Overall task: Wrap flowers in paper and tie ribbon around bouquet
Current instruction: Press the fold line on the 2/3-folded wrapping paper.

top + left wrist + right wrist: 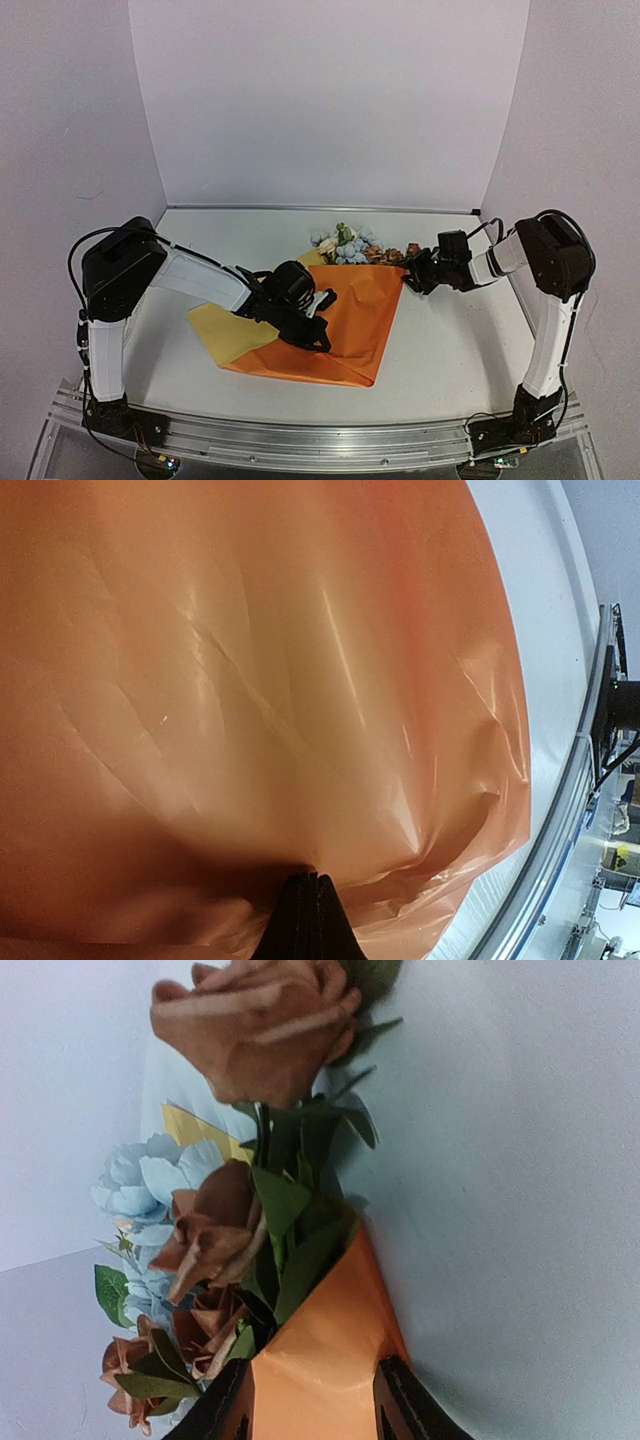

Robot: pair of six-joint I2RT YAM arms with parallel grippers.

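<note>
The paper (350, 320) lies folded on the table, orange face up, with a yellow flap (215, 330) showing at its left. The flowers (345, 243) stick out of its far end, blue, pink and rust heads with green leaves (215, 1230). My left gripper (318, 335) is over the middle of the fold, jaws shut, and creases in the orange sheet (250, 680) run into its tip (316, 875). My right gripper (408, 275) is at the paper's right corner beside the blooms. Its fingers stand apart with the orange fold (330, 1300) filling the gap (310, 1368). The ribbon is out of view.
The white table (450, 350) is enclosed by pale walls at the back and sides. A metal rail (300, 440) runs along the near edge and also shows in the left wrist view as the rail (560, 810) just past the paper's edge.
</note>
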